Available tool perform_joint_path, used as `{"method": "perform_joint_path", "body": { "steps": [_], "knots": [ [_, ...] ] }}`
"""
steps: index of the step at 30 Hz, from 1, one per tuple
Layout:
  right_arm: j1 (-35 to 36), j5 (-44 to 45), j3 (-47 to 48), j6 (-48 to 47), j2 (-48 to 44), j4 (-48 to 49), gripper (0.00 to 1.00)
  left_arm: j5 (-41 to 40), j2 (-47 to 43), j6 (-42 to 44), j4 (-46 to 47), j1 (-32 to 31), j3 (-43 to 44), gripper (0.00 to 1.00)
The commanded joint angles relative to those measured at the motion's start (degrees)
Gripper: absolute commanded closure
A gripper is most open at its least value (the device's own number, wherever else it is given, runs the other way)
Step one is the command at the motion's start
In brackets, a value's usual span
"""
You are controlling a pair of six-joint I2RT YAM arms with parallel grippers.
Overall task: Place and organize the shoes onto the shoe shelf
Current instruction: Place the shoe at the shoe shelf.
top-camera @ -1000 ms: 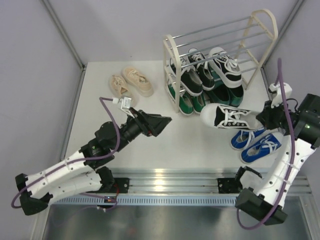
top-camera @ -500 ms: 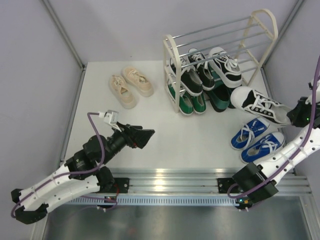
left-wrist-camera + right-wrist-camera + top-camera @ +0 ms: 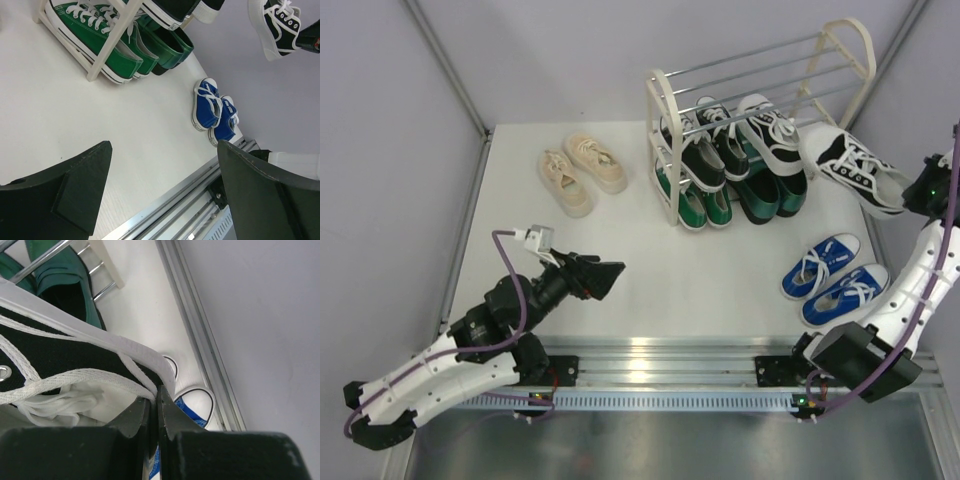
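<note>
Cream arches and silver rods are framing the shoe shelf (image 3: 665, 100) at the table's (image 3: 720, 270) far side. We are risking a snag on its right end, or a slip, since the right gripper (image 3: 156, 410) is clamping only the collar of the black sneaker (image 3: 850, 165), which is hanging beside that end: white-laced, white-toed, tilting. The left gripper (image 3: 165, 175) is waiting, jaws wide apart.

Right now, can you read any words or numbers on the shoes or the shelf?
None can be read. The blue sneakers, green sneakers, cream sneakers, raised black sneaker and shoe shelf show no legible writing; any brand marks are too small to tell.
</note>
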Motion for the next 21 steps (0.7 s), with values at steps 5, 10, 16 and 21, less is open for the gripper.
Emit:
{"method": "perform_joint_path", "body": {
  "steps": [5,10,16,21],
  "knots": [
    [1.07,7.16,4.7,10.66,1.88,7.55,1.0,-1.23,-1.26,0.33,0.15,0.21,-0.49,0.08],
    [2.38,6.99,5.41,10.76,4.08,6.76,1.0,-1.32,-0.99,0.16,0.15,0.21,-0.41,0.08],
    [6.69,11.9,5.49,14.51,6.27,8.26,1.0,-1.58,-1.08,-0.72,0.68,0.21,-1.2,0.08],
    [11.08,16.64,8.65,19.71,9.18,8.87,1.0,-1.5,-1.08,-1.07,0.5,0.21,-1.2,0.08]
  ]
}}
